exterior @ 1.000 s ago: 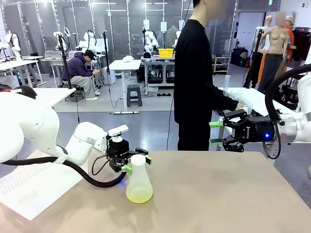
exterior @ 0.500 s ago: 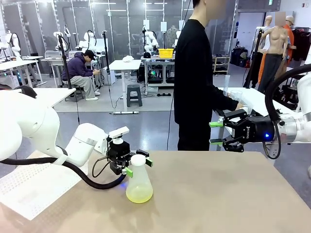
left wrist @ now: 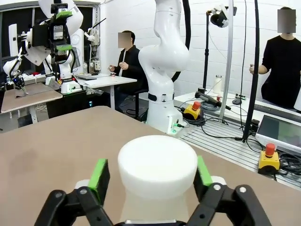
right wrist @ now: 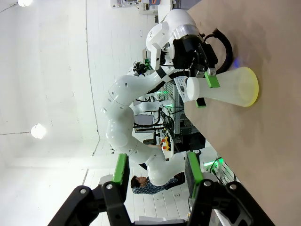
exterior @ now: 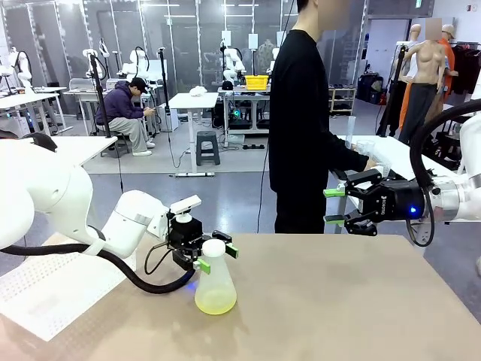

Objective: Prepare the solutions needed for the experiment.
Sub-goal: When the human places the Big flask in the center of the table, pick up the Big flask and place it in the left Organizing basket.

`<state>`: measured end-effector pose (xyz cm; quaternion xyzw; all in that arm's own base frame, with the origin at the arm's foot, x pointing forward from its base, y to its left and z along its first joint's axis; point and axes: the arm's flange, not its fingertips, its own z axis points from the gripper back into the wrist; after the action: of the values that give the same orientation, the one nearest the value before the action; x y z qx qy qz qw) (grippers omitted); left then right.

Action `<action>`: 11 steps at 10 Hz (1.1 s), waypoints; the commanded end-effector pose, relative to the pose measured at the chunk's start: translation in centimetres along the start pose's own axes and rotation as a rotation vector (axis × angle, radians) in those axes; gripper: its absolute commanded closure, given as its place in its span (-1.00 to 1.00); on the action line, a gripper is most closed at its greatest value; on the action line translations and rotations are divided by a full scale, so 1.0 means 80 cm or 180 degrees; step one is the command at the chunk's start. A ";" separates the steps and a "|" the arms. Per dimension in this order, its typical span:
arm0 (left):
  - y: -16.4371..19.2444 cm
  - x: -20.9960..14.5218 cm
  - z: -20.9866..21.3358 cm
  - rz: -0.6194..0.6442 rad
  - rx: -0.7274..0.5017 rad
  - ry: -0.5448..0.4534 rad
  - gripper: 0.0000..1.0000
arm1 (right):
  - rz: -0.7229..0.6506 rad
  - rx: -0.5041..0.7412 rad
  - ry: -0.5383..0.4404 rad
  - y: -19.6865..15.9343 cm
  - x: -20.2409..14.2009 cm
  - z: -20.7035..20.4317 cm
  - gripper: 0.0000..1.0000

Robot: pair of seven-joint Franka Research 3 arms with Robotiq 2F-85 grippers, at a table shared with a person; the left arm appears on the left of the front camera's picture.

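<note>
Solutions (exterior: pixel 216 302), shallow pale yellow-green layer in frosted flask (exterior: pixel 215 282), left claw (exterior: pixel 213 255) astride its cap (exterior: pixel 214 247), grip unclear, right claw (exterior: pixel 334 206) parted, empty.

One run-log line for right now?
left gripper: fingers around flask cap | right gripper: open, empty | solution: shallow, flask upright on table

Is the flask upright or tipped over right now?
Upright. The flask stands on its wide base on the table, cap on top, yellow liquid pooled at the bottom.

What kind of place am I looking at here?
Most likely a robotics research lab: two white arms work at a brown table, the left gripper around a capped flask, and more robot arms stand at benches behind.
</note>
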<state>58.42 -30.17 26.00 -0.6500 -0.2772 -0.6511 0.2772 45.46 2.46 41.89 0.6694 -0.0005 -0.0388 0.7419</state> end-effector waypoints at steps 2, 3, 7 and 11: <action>0.002 0.009 -0.010 0.0036 0.0063 0.0010 -0.23 | 0.0009 -0.0010 0.0020 0.001 -0.001 0.001 -0.22; 0.003 0.011 -0.010 0.0056 0.0061 0.0022 0.06 | 0.0009 -0.0010 0.0020 0.001 -0.001 0.001 -0.22; 0.006 0.014 -0.006 0.0087 0.0071 0.0001 0.84 | 0.0009 -0.0010 0.0020 0.001 -0.001 0.001 -0.22; 0.008 0.029 -0.021 0.0072 -0.0143 0.0007 1.00 | 0.0009 -0.0010 0.0020 0.001 -0.001 0.001 -0.22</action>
<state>58.25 -31.15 26.73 -0.6529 -0.2663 -0.6517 0.2796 45.46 2.46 41.89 0.6694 -0.0006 -0.0388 0.7419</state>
